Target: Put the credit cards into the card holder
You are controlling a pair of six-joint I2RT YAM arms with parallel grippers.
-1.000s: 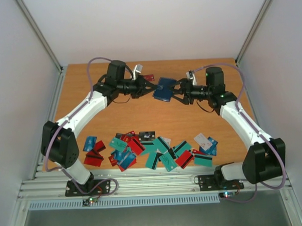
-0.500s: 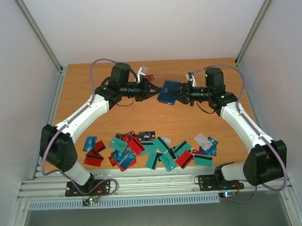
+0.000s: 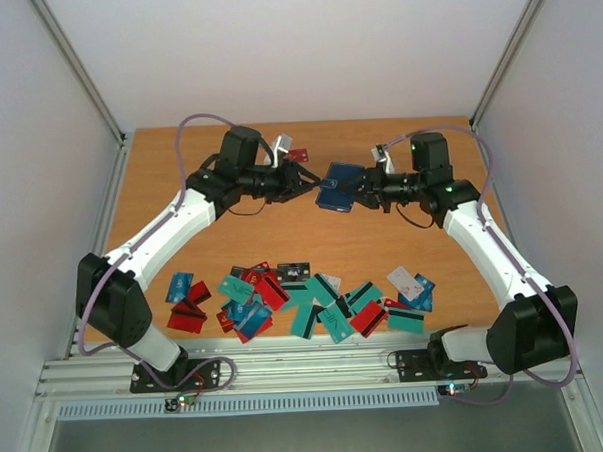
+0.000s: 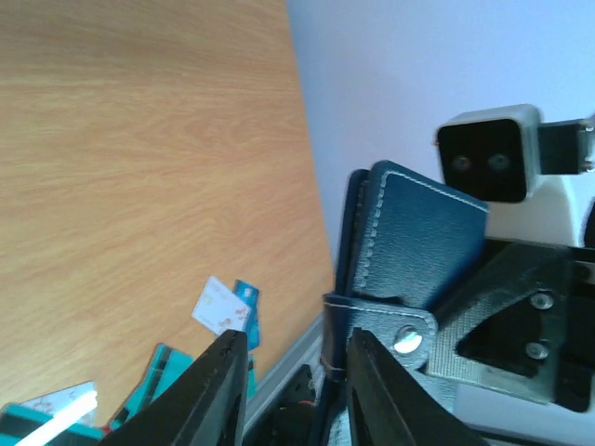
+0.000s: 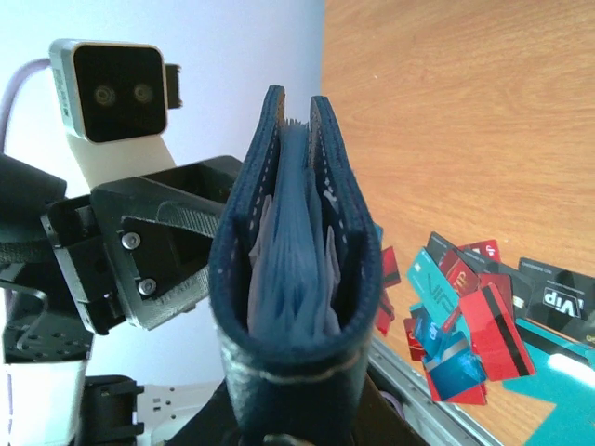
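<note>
Noted holder [image 3: 338, 187] aloft over far middle of table [image 3: 180, 191], clear of the wood, between the tips of the two arms. Dark navy, folded nearly shut, pale stitching along the edges (plainest in the left wrist view). Seen edge-on from the right wrist as two covers standing in a narrow V, with grey-blue pockets [image 5: 293, 269] bunched between them. Also logged a snap tab [image 4: 400, 336] with a silver stud, wrapped round the lower edge of one cover.

Found right gripper [image 3: 360, 191] pinching holder by its folded end, closed onto it from both sides. Could not make out much of the fingers in the right wrist view, being mostly hidden behind the holder.

Found left gripper [image 3: 308, 181] up against holder's opposite side, facing the right one. Slightly parted at the jaws, with a gap showing between the two black fingers [image 4: 218, 390]. Placed holder's stitched edge and tab just beside one finger rather than clamped between the pair (cannot tell whether touching).

Logged cards [image 3: 305, 298] well apart from holder, down on the near part of table in a loose overlapping band ahead of the arm bases. Colours: teal, red, blue, a few white, one black; several lying with a black stripe up. Spotted one more red card [image 3: 298, 155] alone on the far side, just behind left gripper.
</note>
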